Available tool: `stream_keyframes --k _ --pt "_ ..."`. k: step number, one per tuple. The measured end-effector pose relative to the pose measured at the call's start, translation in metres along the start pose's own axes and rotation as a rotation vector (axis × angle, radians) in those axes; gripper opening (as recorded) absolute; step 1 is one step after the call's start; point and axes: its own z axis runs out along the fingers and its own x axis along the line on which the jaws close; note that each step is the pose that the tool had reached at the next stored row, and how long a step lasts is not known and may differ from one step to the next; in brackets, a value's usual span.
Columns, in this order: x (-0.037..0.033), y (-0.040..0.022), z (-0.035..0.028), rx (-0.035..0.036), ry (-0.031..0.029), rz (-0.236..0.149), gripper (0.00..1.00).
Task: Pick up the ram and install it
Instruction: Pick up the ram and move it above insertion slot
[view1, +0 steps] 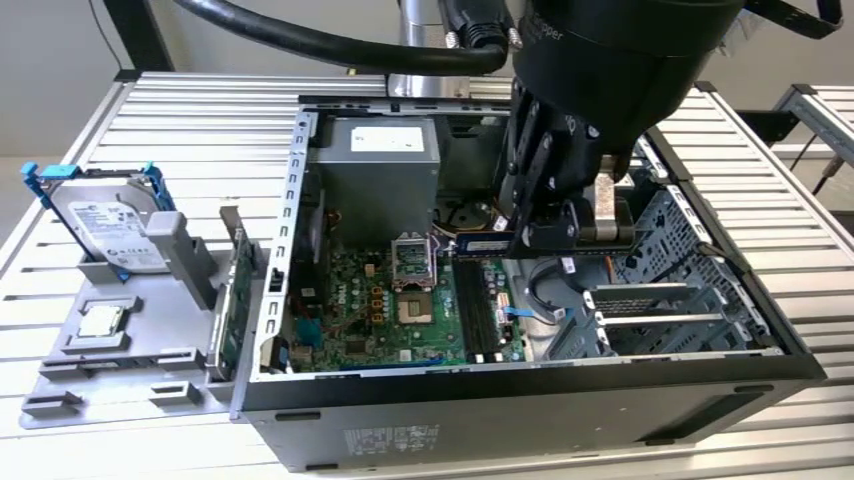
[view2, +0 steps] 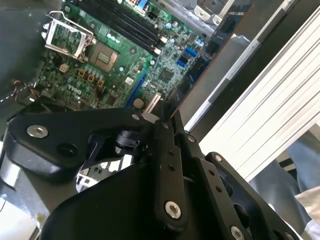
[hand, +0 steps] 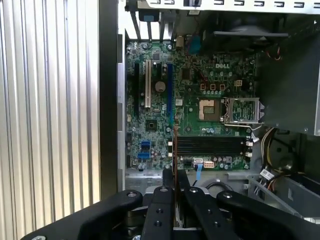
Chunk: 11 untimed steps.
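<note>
The tool (view1: 531, 238) is pinching the ram (view1: 482, 243) above the memory slots (hand: 210, 146), so installing seems underway, calling for squaring it to 1 slot.

One computer case (view1: 534, 410) lies open on the surface (view1: 200, 120), and inside it are one motherboard (view1: 387, 300), one power supply (view1: 380, 165) and one processor socket (view1: 414, 262). The memory slots (hand: 210, 146) number four. One ram (view1: 483, 243) — a single stick — sits between the two fingers (hand: 167, 182) of the one gripper (hand: 175, 176). Beside the case stands one grey tray (view1: 160, 345), carrying three things — one hard drive (view1: 110, 215) in a blue frame, one processor chip (view1: 104, 322) and one green card (view1: 238, 300).
</note>
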Motion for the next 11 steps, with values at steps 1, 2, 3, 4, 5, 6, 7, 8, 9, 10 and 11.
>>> stream_keyframes --k 1,2,3,4,5,6,7,8,9,10,11 --pt "0.0000 0.0000 0.0000 0.0000 0.0000 0.000 0.00" --pt "0.0000 0.0000 0.0000 0.0000 0.0000 0.000 0.00" --pt "-0.0007 0.0000 0.0000 0.0000 -0.0001 0.000 0.00" --pt "-0.0024 0.0000 0.0000 0.0000 -0.0001 0.000 0.00" --pt "-0.0048 0.0000 0.0001 0.0000 -0.0003 0.000 0.00" --pt "-0.0082 0.0000 0.0002 0.0000 -0.0007 0.000 0.00" --pt "-0.0122 0.0001 0.0003 0.0000 -0.0007 0.000 0.00" --pt "-0.0163 0.0001 0.0003 0.0000 -0.0007 0.000 0.00" --pt "-0.0203 0.0001 0.0004 0.0000 -0.0008 0.000 0.00" --pt "-0.0242 0.0002 0.0006 0.0000 -0.0011 0.000 0.00" --pt "-0.0277 0.0002 0.0006 0.0000 -0.0014 0.000 0.00"
